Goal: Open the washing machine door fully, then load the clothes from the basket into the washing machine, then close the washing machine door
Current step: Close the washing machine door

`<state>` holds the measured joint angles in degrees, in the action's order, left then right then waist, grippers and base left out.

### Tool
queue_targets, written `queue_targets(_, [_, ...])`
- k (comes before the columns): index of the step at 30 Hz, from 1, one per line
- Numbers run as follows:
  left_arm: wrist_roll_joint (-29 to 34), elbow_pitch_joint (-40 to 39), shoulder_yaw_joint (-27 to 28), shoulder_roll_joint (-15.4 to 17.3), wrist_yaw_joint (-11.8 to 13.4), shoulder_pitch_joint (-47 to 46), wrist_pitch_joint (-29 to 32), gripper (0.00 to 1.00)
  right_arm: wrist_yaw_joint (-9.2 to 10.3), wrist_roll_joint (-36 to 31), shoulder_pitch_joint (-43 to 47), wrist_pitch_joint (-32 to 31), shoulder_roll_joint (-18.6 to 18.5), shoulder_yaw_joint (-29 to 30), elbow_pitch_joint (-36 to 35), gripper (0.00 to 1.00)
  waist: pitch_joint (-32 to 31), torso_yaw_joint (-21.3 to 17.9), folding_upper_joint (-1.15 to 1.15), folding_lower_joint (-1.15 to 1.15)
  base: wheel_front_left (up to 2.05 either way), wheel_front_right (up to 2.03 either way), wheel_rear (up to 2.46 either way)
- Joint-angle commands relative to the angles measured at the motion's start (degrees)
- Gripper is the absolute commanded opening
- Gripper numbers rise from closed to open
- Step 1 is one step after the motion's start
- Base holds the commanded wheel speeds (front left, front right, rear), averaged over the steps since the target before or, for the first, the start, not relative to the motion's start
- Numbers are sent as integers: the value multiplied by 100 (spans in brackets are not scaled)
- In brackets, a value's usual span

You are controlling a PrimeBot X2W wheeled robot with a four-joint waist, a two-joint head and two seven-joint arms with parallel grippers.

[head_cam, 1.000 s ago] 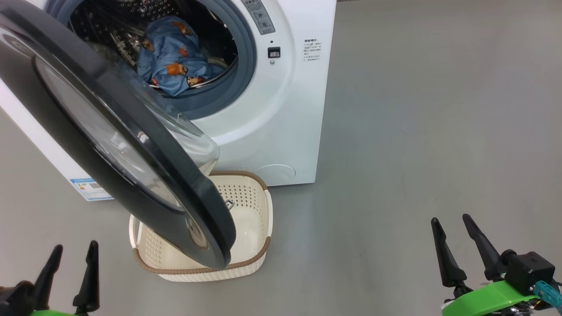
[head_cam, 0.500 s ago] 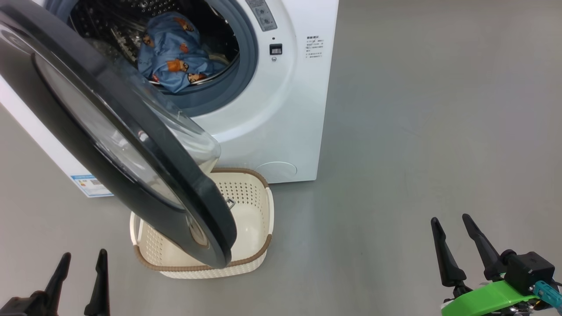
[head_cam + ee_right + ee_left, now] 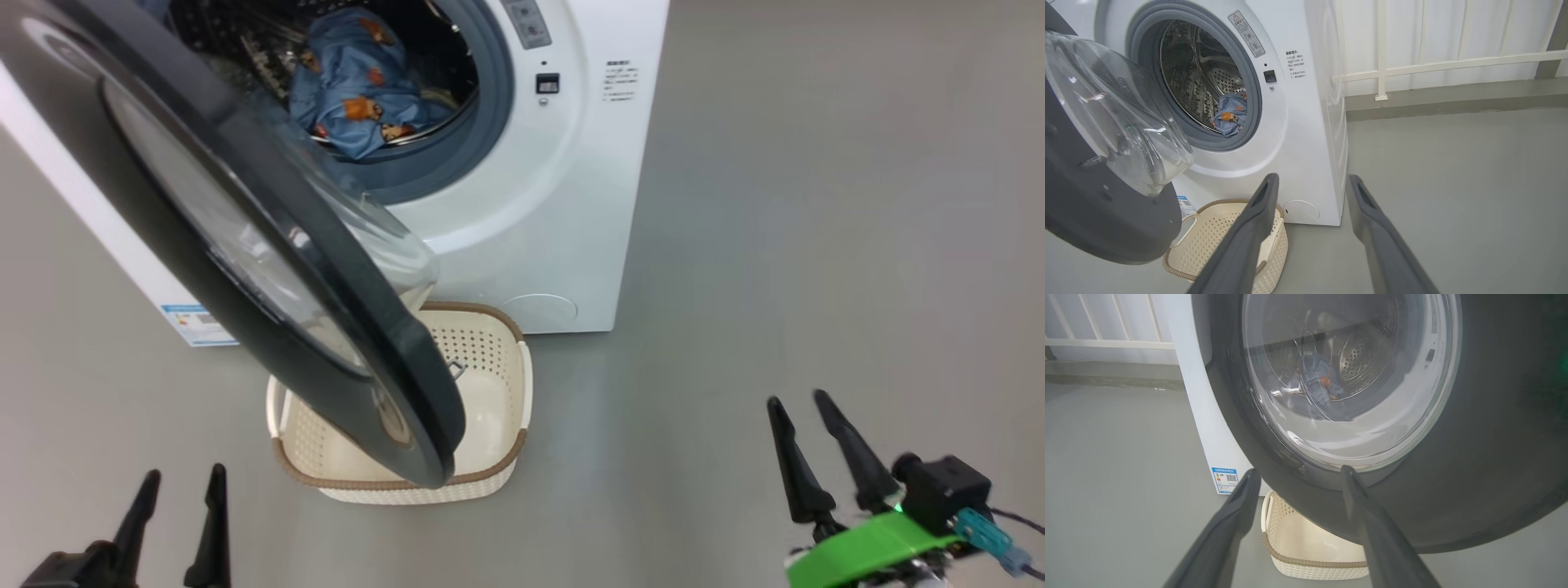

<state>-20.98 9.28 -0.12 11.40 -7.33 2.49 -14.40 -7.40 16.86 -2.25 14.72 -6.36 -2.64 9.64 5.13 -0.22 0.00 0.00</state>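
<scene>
L gripper [image 3: 185, 469] low at near left, both dark fingers pointing far, spread wide, nothing btwn them. R gripper [image 3: 795, 397] at near right, fingers apart too, tips leaning slightly left, empty; green wrist bracket [image 3: 865, 549] w/ black block [image 3: 943, 490] just behind it

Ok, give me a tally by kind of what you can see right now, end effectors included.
Washing machine: 1
Door: 1
Basket: 1
Garment, blue printed, in the drum: 1
End effector: 2 (left end effector, right end effector)
Total: 6
</scene>
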Motion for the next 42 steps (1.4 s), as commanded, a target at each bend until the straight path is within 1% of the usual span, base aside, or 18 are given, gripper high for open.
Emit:
queue_targets(1, [38, -127, 168, 52, -15, -171, -60, 100, -9, 42, -321, 28, 18, -226, -115, 4, -11, 122, 0, 0, 0, 0, 0])
queue_targets(2, [43, -124, 137, 32, -15, -162, -60, 100, -9, 57, -388, 28, 39, -286, -104, 0, -18, 165, 0, 0, 0, 0, 0])
queue_targets(8, [28, -104, -10, -60, -15, -159, -60, 100, -9, 144, -932, 28, 127, -608, -114, 0, -44, 415, 0, 0, 0, 0, 0])
queue_targets(12, [66, -196, -78, -109, -15, -174, -60, 100, -9, 250, -1377, 28, 172, -724, -333, 0, -90, 573, 0, 0, 0, 0, 0])
queue_targets(15, [116, -303, -68, -155, -15, -173, -60, 100, -9, 303, -1721, 28, 205, -846, -662, 0, -127, 681, 0, 0, 0, 0, 0])
queue_targets(18, [160, -391, -29, -205, -15, -140, -60, 100, -9, 325, -2017, 28, 247, -1052, -1198, 0, -170, 764, 0, 0, 0, 0, 0])
queue_targets(19, [160, -391, -29, -205, -15, -140, -60, 100, -9, 325, -2017, 28, 247, -1052, -1198, 0, -170, 764, 0, 0, 0, 0, 0])
queue_targets(20, [170, -414, -18, -222, -15, -119, -60, 100, -9, 333, -2091, 28, 262, -1146, -1384, 0, -193, 792, 0, 0, 0, 0, 0])
queue_targets(21, [179, -461, 12, -257, -15, -65, -60, 100, -9, 370, -2205, 28, 288, -1409, -1752, 0, -224, 839, 0, 0, 0, 0, 0])
queue_targets(22, [179, -461, 12, -257, -15, -65, -60, 100, -9, 370, -2205, 28, 288, -1409, -1752, 0, -224, 839, 0, 0, 0, 0, 0])
queue_targets(25, [195, -501, 24, -299, -15, 13, -60, 100, -9, 409, -2251, 28, 312, -1854, -2185, 0, -271, 928, 0, 0, 0, 0, 0])
queue_targets(28, [194, -535, 79, -343, -15, 73, -60, 100, -9, 440, -2187, 28, 324, -2312, -2387, 0, -296, 1003, 0, 0, 0, 0, 0])
queue_targets(31, [171, -543, 129, -380, -15, 131, -60, 100, -9, 551, -2058, 28, 330, -2787, -2327, 0, -304, 1058, 0, 0, 0, 0, 0])
queue_targets(35, [147, -535, 166, -414, -15, 196, -60, 100, -9, 687, -1920, 28, 326, -3329, -1981, 0, -303, 1112, 0, 0, 0, 0, 0])
queue_targets(42, [90, -473, 177, -443, -15, 176, -60, 100, -9, 969, -1621, 28, 225, -3817, -1217, 0, -252, 1240, 0, 0, 0, 0, 0])
